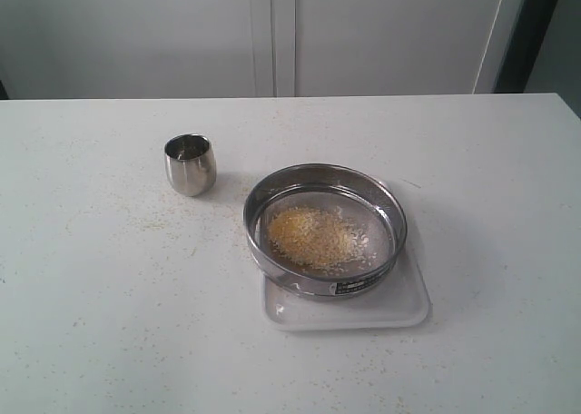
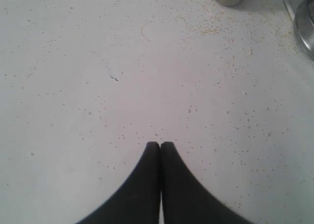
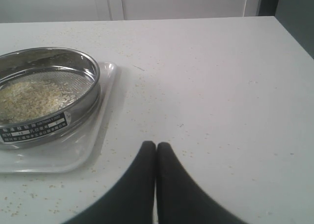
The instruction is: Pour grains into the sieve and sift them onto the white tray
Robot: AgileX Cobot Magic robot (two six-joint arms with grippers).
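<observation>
The grains (image 1: 313, 235) lie heaped in the sieve (image 1: 300, 282), which sits on the white tray (image 1: 399, 310), toward four o'clock from the middle of the surface (image 1: 109, 323); a small steel cup (image 1: 190, 165) stands apart at ten o'clock from the sieve; the left hand (image 2: 160, 145) and right hand (image 3: 156, 145) are both pressed closed, holding nothing.

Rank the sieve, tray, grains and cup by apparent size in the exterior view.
1. sieve and tray: similar width, with the tray partly covered, so they can't be ranked against each other
2. grains
3. cup
</observation>
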